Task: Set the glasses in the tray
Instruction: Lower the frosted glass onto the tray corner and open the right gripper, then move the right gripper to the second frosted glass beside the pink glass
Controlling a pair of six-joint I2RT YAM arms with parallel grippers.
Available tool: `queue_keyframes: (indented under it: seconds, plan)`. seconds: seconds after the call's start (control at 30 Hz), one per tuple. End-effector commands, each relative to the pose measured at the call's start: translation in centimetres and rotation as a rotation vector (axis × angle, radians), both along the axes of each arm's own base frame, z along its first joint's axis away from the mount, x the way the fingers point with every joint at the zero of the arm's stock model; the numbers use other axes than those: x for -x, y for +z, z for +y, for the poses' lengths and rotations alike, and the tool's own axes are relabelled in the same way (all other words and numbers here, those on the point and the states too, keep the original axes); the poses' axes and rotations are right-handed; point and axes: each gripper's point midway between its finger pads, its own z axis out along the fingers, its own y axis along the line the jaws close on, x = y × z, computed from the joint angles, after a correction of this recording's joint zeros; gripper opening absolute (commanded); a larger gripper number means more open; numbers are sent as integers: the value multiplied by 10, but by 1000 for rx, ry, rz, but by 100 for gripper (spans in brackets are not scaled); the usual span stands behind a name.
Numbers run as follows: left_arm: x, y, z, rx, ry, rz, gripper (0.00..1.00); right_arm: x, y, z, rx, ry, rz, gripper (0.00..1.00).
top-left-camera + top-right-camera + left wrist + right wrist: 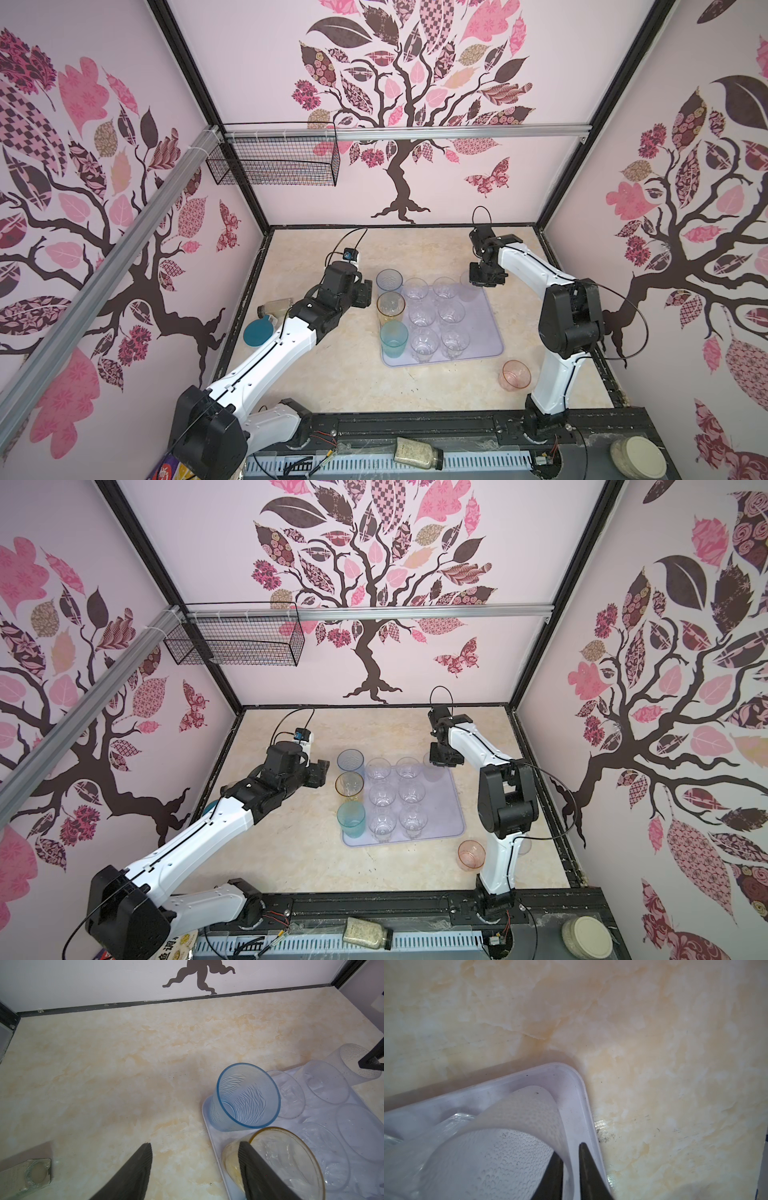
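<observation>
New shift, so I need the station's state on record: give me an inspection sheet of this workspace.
Surface: marbled tabletop, faint dark scuffs.
Job's things: lavender tray holds ten glasses; pink glass and, seemingly, a clear one stand outside it.
Clutter: capped bottle and teal-lidded jar at the tabletop's left edge.
Grippers: left claw open, empty, beside amber glass; right claw astride textured glass's wall, grip unclear.
Cables: black loops at both wrists.
Surroundings: tree-patterned walls, wire basket.

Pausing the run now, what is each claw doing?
Left claw: open, empty, beside the amber glass.
Right claw: slightly open, straddling the wall of the frosted glass in the tray.
</observation>
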Motion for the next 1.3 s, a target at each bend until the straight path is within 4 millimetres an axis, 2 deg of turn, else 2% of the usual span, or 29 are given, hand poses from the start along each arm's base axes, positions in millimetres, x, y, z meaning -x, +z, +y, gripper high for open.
queue_keyframes:
  seconds: [0.0, 0.07, 0.33, 0.47, 0.63, 0.8, 0.93, 1.0, 1.13, 1.27]
  plan:
    - [0, 1, 9, -14, 36, -15, 69, -1, 14, -8, 33, -11, -22, 30]
    - [-1, 1, 12, -20, 50, -19, 69, -2, 25, -7, 21, -8, -48, 39]
    - [-3, 10, 17, -39, 80, -32, 69, 7, 57, -5, -17, -6, -110, 50]
    - [-2, 27, 17, -124, 77, -72, 69, 13, 80, -6, -19, 0, -132, 54]
    - [3, 55, -5, -121, 28, -141, 69, 39, 102, -8, -62, -30, -165, 55]
    - [13, 69, -45, -121, -45, -194, 69, 85, 106, -26, -47, -111, -180, 56]
    - [17, 64, -77, -75, -104, -193, 69, 130, 95, -39, -16, -146, -107, 57]
    - [18, 57, -88, -45, -125, -171, 69, 151, 83, -50, 30, -167, -58, 61]
    - [18, 39, -96, -30, -142, -156, 69, 175, 70, -61, 68, -218, -16, 67]
    - [20, 26, -85, -112, -140, -140, 72, 193, 64, -74, 76, -319, -21, 72]
